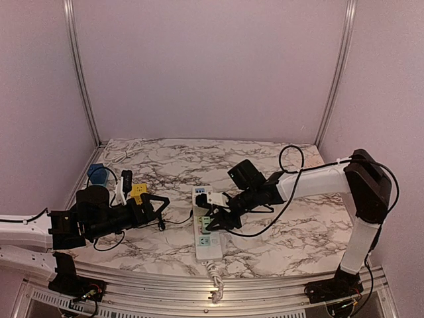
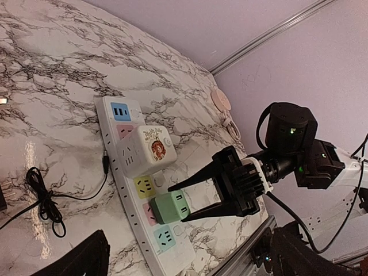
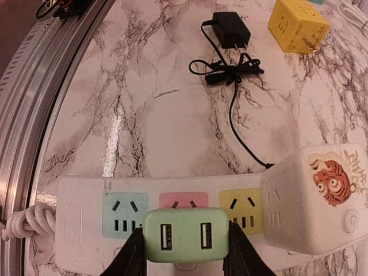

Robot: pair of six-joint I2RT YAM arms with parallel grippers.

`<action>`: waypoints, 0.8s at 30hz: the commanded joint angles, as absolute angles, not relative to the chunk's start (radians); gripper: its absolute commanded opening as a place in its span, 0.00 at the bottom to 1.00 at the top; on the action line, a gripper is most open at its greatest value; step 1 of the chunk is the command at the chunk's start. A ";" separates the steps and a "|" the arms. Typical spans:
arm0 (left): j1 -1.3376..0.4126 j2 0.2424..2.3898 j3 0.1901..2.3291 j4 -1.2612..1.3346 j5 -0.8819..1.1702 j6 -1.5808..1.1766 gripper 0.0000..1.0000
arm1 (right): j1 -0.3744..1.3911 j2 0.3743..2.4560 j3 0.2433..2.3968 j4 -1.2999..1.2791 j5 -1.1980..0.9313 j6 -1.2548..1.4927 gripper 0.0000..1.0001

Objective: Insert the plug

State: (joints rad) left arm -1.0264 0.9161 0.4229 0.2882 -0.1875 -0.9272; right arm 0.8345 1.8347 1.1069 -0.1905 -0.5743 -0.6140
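Observation:
The plug (image 3: 185,234) is a mint-green cube with two USB ports on its upper face. My right gripper (image 3: 185,247) is shut on its two sides. It sits over the pink socket (image 3: 184,199) of the white power strip (image 3: 80,213), between the blue socket (image 3: 125,215) and the yellow socket (image 3: 247,207). Its prongs are hidden underneath. In the left wrist view the plug (image 2: 169,207) rests against the strip (image 2: 172,256), held by the right gripper (image 2: 175,204). My left gripper (image 1: 162,209) is open, left of the strip (image 1: 207,245), holding nothing.
A white cube adapter with a tiger print (image 3: 322,195) is plugged in beside the yellow socket. A yellow cube (image 3: 296,23) and a black adapter (image 3: 231,29) with its coiled cable (image 3: 230,75) lie on the marble beyond the strip. A metal rail (image 3: 34,86) runs along the table edge.

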 commanded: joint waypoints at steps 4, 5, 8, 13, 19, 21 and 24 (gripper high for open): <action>-1.016 0.937 0.441 0.291 -0.179 -0.913 0.99 | 0.821 1.953 1.123 -0.402 -0.379 -0.589 0.20; -1.015 0.935 0.443 0.285 -0.181 -0.912 0.99 | 0.822 1.955 1.126 -0.407 -0.372 -0.591 0.20; -1.011 0.921 0.446 0.265 -0.193 -0.911 0.99 | 0.823 1.964 1.120 -0.412 -0.351 -0.590 0.20; -1.008 0.907 0.455 0.227 -0.208 -0.907 0.99 | 0.852 1.999 1.111 -0.425 -0.292 -0.581 0.19; -1.005 0.929 0.470 0.220 -0.200 -0.902 0.99 | 0.864 2.012 1.056 -0.372 -0.302 -0.542 0.19; -1.005 0.940 0.473 0.220 -0.194 -0.903 0.99 | 0.864 2.000 1.025 -0.351 -0.307 -0.531 0.19; -1.005 0.954 0.471 0.232 -0.189 -0.905 0.99 | 0.865 1.992 1.010 -0.348 -0.311 -0.524 0.19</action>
State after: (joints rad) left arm -1.0115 0.9333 0.4477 0.2493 -0.1917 -0.9173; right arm 0.8600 1.8767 1.1164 -0.1497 -0.5137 -0.5480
